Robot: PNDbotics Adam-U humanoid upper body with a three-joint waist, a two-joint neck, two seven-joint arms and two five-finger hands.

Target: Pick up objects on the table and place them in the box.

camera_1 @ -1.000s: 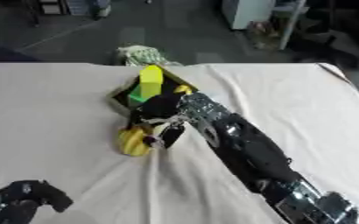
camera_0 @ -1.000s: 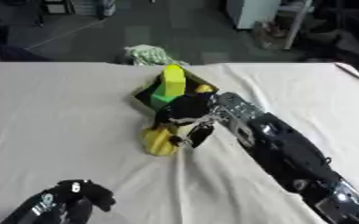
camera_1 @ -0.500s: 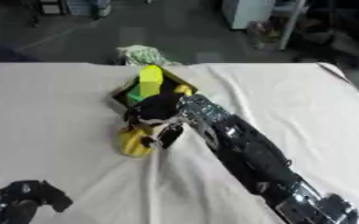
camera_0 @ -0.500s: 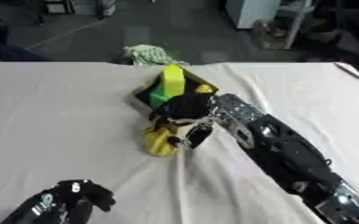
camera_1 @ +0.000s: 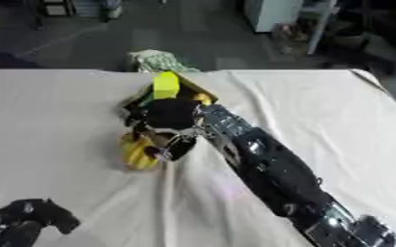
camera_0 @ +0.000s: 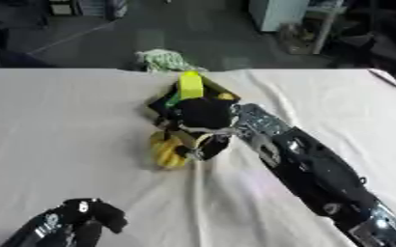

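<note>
**Right hand over a yellow object beside the box**

While the right arm (camera_0: 311, 169) stretches in from the lower right corner across the white tablecloth (camera_0: 58, 120), its black right hand (camera_0: 203, 126) sits near the middle of the table, directly over the near edge of a dark box (camera_0: 163, 103). Fingers (camera_0: 203, 147) point nearly sideways and curl toward a yellow object (camera_0: 165, 150), which looks like a banana or a similar ridged soft thing, lying on the cloth just in front of the box. Those fingers touch or overlap the object's right side, but whether they actually close round it cannot be told from either view, since the hand's back hides the contact.

That box is small and dark with a yellow rim, set askew on the cloth, and a bright yellow-green block (camera_0: 190, 85) stands up out of it at the far side, just beyond the hand. A small yellow bit (camera_0: 225, 96) shows at the box's right edge, beside the wrist.

At the far edge of the table, behind the box, a green and white bundle (camera_0: 164, 60) rests, its nature unclear.

Down at the lower left corner of the left eye view, the left hand (camera_0: 70, 226) rests idle, black, with its fingers curled loosely and holding nothing.
</note>
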